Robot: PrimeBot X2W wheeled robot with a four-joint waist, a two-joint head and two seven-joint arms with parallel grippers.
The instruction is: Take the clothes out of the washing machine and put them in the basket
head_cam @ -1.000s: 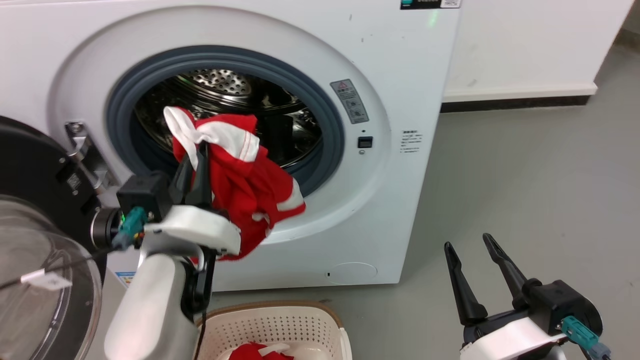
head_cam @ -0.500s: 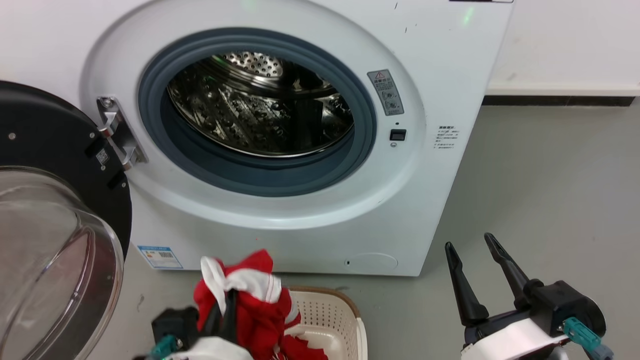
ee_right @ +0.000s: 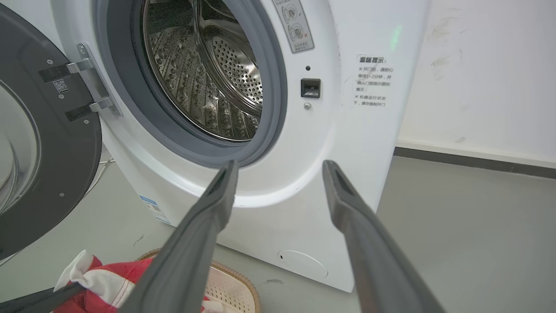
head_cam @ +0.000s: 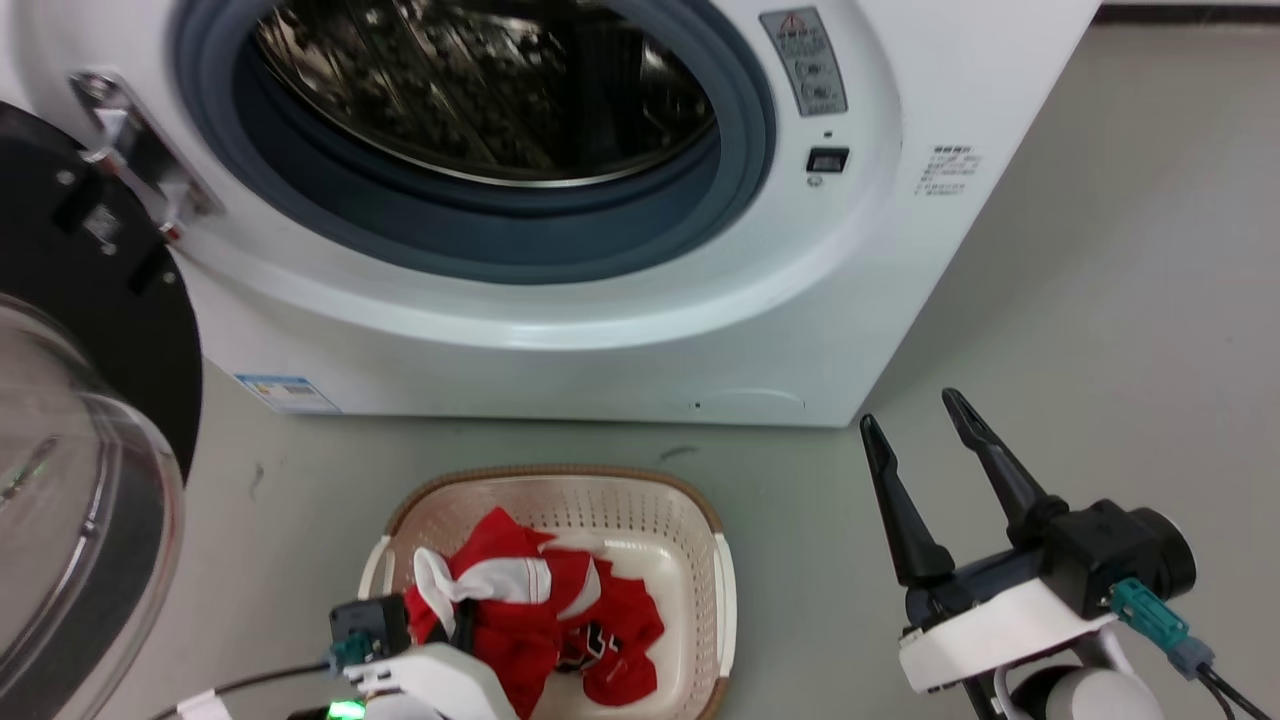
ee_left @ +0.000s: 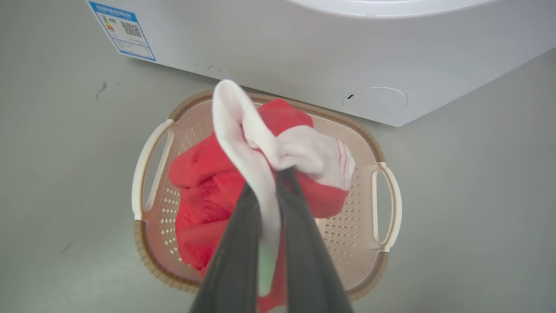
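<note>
The white washing machine (head_cam: 900, 120) stands with its door swung open to the left, and its steel drum (head_cam: 480, 80) looks bare inside. On the floor in front sits the cream basket (head_cam: 700, 530) with red and white clothes (head_cam: 590, 620) in it. My left gripper (head_cam: 462, 615) is shut on a red garment with white trim (ee_left: 243, 130), holding it over the basket (ee_left: 382, 204). My right gripper (head_cam: 915, 425) stands open over the floor to the basket's right, fingers (ee_right: 217, 195) pointing at the washing machine (ee_right: 369, 130).
The open door (head_cam: 90, 460), black rim and glass bowl, fills the left side beside the basket. Grey floor (head_cam: 1100, 300) stretches to the right of the machine. A white wall with a dark skirting (ee_right: 478, 161) runs behind.
The head camera has tilted down. My left gripper carried the red garment from the porthole down to the basket. The right gripper has moved a little, still open.
</note>
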